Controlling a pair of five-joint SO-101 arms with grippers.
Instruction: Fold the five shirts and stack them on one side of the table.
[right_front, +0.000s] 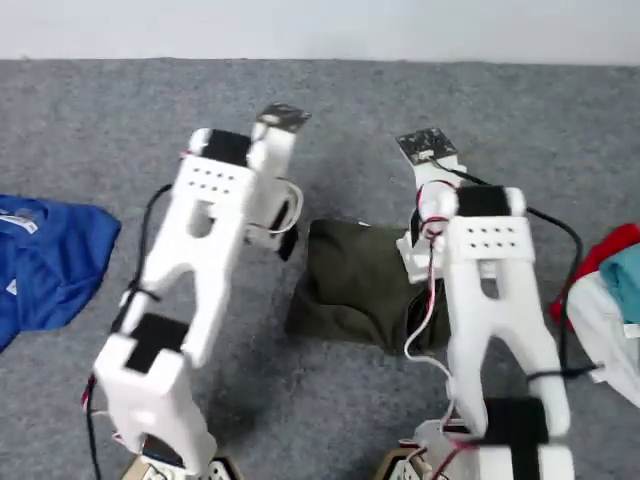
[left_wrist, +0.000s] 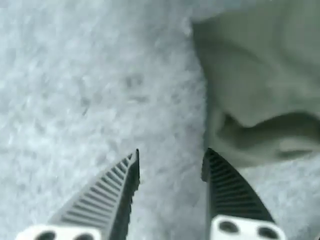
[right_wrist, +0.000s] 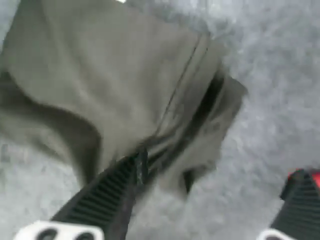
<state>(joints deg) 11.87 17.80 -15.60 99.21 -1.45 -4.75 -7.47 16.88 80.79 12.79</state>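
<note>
Left jaws: apart at a moderate gap, with nothing between them. They hang over the bare grey, fuzzy covering of the desk (left_wrist: 75, 75). One finger (left_wrist: 225, 190) has its tip just beside the near edge of the olive shirt (left_wrist: 260, 75); contact cannot be confirmed.

Right jaws: spread wide, with nothing clamped. The ribbed finger (right_wrist: 115, 190) has its tip at the layered edge of the olive shirt, where the folded cloth forms a dark crease. Whether it presses on the cloth cannot be told. The other finger (right_wrist: 300, 205) stands over bare covering, clear of that shirt.

Task item: the olive shirt lies folded into a rough rectangle at the centre of the desk, between the left arm (right_front: 200, 230) and the right arm (right_front: 490, 270). The right arm overlaps one side of it in the high view.

Surrounding items:
- A blue shirt (right_front: 50, 260) lies unfolded at the left edge of the desk, well apart from the olive shirt.
- At the right edge, a red shirt (right_front: 612, 248), a teal shirt (right_front: 628, 278) and a white shirt (right_front: 600, 320) lie bunched together in a heap.
- Black and red cables (right_front: 430, 290) run along the right arm.

Room: a plain white wall (right_front: 320, 25) borders the far edge of the desk.
</note>
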